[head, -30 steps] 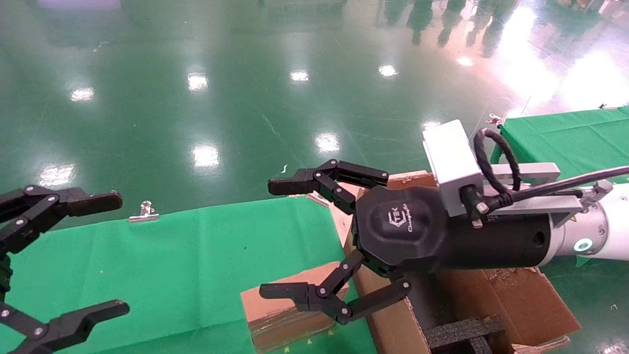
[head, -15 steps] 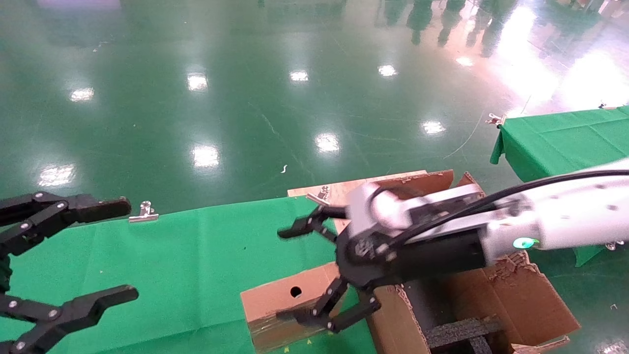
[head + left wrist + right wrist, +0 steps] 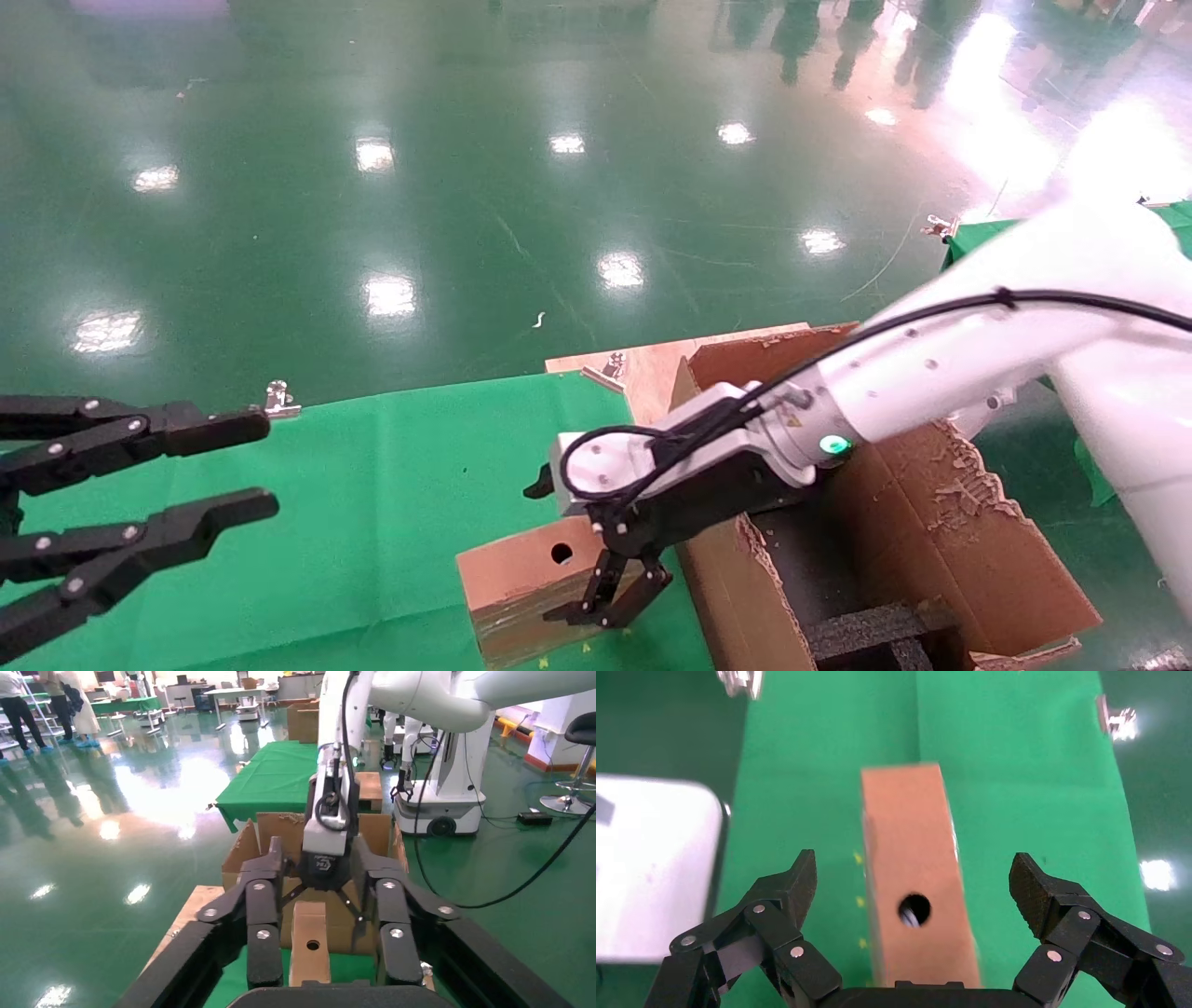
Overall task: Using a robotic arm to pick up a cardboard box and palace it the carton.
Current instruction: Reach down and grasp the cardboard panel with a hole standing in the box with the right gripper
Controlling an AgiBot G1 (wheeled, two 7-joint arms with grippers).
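1. Head view is showing us our right gripper reaching down over the cardboard box, its fingers spread wide and clasping nothing.
2. We are seeing the box lying on the green cloth of the table, just beside the near-left wall of the carton; whether the two touch, we cannot tell.
3. We are looking through the right wrist camera straight down onto the box: its brown top has a round hole, and the two black fingers are standing apart on either side of it, not touching it.
4. We are noticing shiny tape on the box's lower side in the head view.
5. We are keeping our left gripper out over the left part of the cloth, well apart from the box, its fingers parted a little and gripping nothing.
6. We are spotting the carton's ragged flaps and black foam inside.
7. We are finding a small mark on the right gripper's body in the left wrist view, too small to read; no other writing is legible to us.
8. We are seeing a metal clip at the cloth's far edge.
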